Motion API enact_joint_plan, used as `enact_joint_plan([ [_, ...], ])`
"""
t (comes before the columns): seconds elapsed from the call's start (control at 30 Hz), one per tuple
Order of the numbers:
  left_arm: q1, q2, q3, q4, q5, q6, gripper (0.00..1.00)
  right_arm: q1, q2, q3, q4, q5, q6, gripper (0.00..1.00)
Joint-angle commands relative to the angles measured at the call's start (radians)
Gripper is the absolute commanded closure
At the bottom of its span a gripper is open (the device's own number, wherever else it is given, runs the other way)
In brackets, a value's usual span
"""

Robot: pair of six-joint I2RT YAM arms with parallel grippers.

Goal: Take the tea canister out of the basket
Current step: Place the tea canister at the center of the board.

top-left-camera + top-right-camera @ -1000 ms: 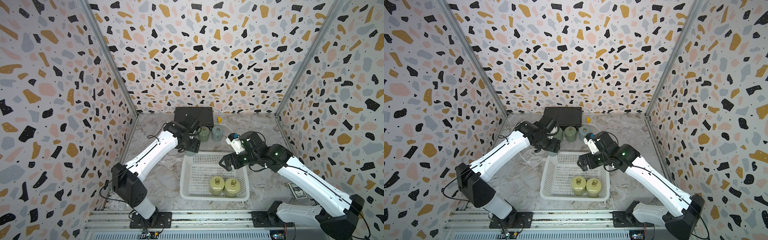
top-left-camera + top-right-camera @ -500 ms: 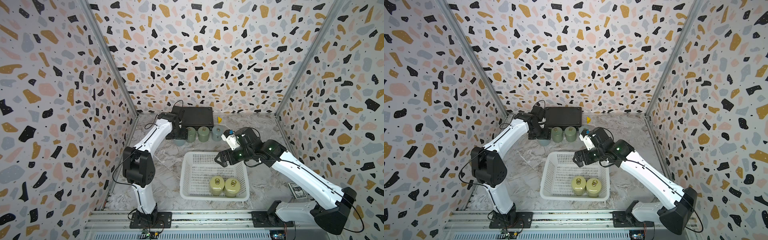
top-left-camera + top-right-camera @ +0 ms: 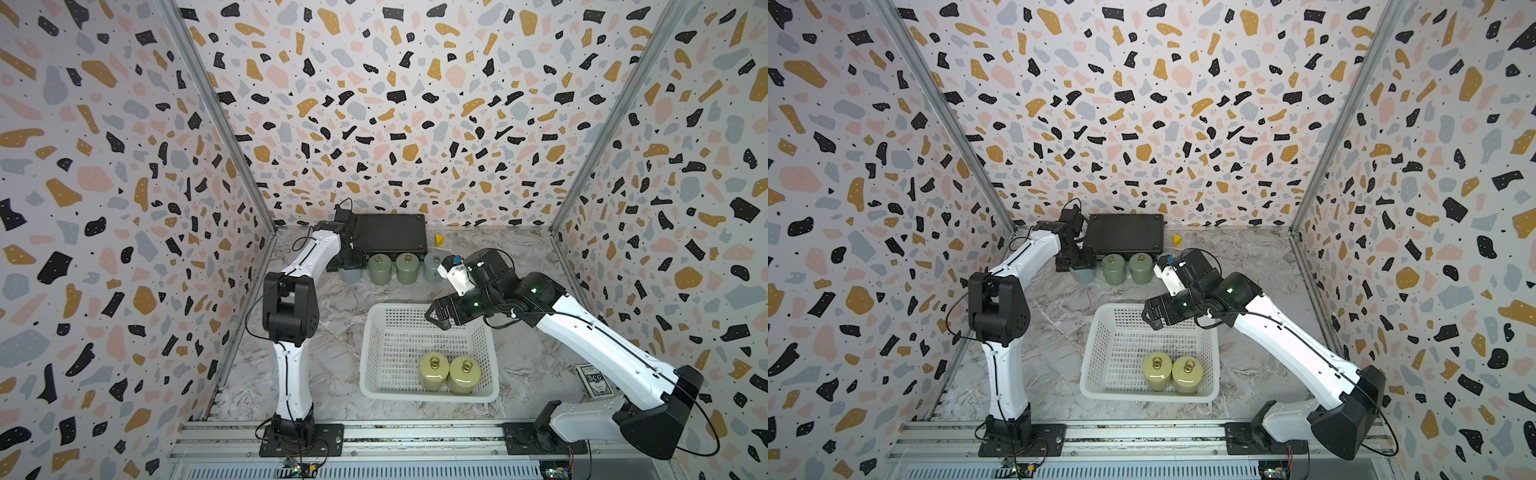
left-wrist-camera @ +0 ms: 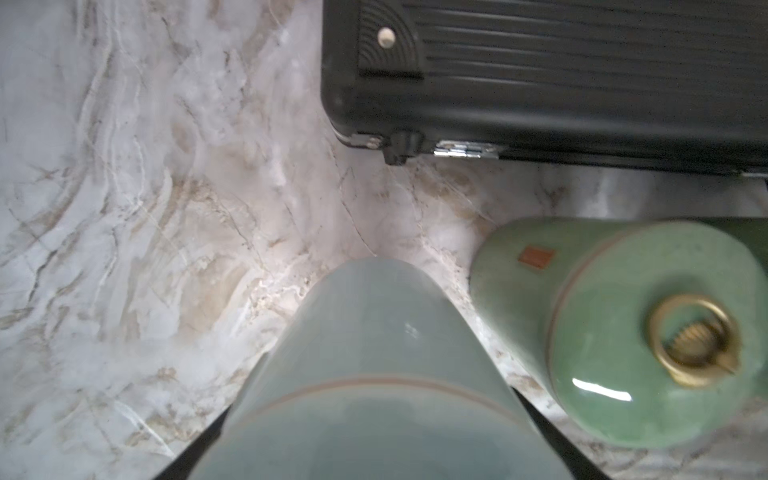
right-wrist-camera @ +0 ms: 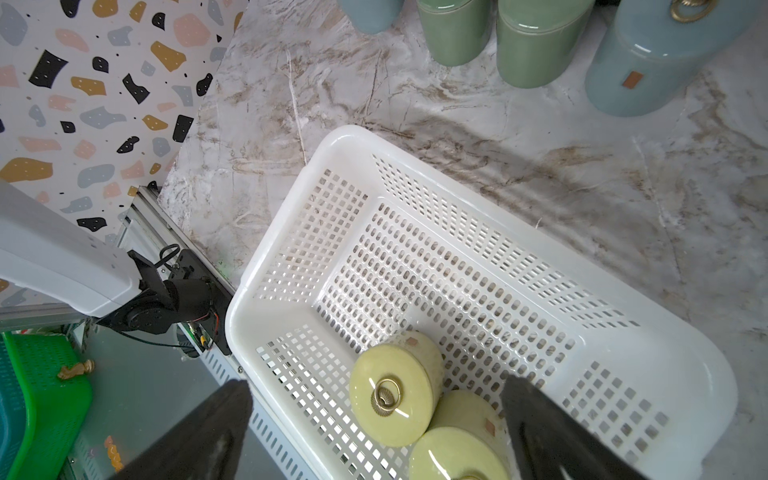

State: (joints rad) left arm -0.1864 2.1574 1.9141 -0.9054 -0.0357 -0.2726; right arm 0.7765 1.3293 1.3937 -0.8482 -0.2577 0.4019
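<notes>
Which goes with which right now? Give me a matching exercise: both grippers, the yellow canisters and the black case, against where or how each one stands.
Things:
1. left gripper
2. right gripper
3. yellow canisters
4. black case

Places or states:
A. inside the basket, at its near end
B. open, over the basket's far rim
C. by the back wall
D. shut on a blue-grey canister

Pairs: 1-D, 2-B, 3-A, 4-C
</notes>
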Motion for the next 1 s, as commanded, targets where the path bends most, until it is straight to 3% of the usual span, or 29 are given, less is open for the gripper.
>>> enact_joint_plan([
  [0.0,0.002,0.020,0.076,0.046,0.002,0.013,0.18,0.004,0.005,0.049,-0.031,0.008,-0.011,0.01],
  [0.83,0.001,0.131,0.108,0.033,0.040,0.029,0.15,0.004,0.019,0.059,-0.036,0.016,-0.001,0.01],
  [0.97,0.001,0.128,0.115,0.026,0.042,0.030,0.08,0.004,0.014,0.056,-0.036,0.018,0.000,0.01],
])
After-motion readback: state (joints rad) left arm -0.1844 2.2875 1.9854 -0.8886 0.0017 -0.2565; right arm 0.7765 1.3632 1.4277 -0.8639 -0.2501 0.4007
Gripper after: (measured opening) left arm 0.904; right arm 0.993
